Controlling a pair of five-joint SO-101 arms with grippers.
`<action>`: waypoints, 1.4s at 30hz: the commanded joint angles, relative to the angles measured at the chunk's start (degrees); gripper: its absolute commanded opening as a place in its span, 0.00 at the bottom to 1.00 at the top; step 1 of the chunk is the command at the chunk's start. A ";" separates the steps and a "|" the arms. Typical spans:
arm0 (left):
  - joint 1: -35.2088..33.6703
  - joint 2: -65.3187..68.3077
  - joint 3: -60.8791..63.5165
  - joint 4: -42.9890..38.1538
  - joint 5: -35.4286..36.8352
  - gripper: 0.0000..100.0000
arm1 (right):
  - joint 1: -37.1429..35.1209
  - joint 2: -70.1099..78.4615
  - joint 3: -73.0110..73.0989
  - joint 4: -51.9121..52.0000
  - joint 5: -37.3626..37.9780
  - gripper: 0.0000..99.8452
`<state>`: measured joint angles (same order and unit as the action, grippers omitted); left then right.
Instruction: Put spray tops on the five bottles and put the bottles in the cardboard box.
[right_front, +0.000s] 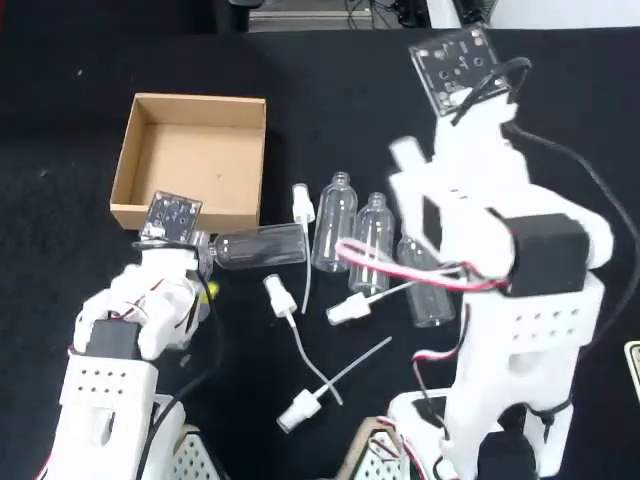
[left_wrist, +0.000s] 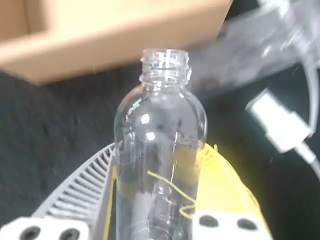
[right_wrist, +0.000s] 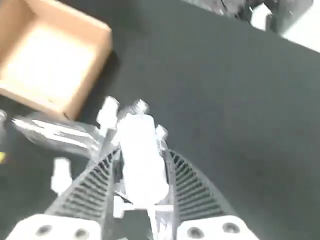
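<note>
My left gripper (left_wrist: 159, 155) is shut on a clear open-necked bottle (left_wrist: 160, 125), its neck pointing toward the cardboard box (left_wrist: 100, 35). In the high view this gripper (right_front: 200, 268) sits just in front of the box (right_front: 190, 160). My right gripper (right_wrist: 142, 150) is shut on a white spray top (right_wrist: 142, 160), held in the air (right_front: 405, 155) above the table's middle. Another clear bottle (right_front: 260, 245) lies on its side beside the left gripper. Three more bottles (right_front: 333, 208) (right_front: 372, 230) (right_front: 430, 295) lie side by side under the right arm.
Loose spray tops with long tubes lie on the black cloth: one by the bottles (right_front: 303, 203), one in the middle (right_front: 278, 295), one near the right arm (right_front: 350, 308), one at the front (right_front: 300, 408). The right arm's body (right_front: 520, 300) stands tall at the right.
</note>
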<state>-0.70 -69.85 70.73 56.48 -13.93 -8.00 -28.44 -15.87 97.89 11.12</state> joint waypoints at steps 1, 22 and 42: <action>3.91 -7.30 -4.35 -1.49 0.62 0.04 | -4.48 2.42 -4.26 -4.22 -6.24 0.01; 12.00 -33.05 16.31 -21.89 0.70 0.04 | -15.91 -1.80 -4.09 -28.66 -21.01 0.01; 23.43 -34.64 26.68 -32.35 0.26 0.04 | -24.79 -2.07 -4.00 -37.63 -21.01 0.01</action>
<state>22.42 -103.78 96.13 25.10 -14.02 -32.18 -28.62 -17.19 62.20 -10.07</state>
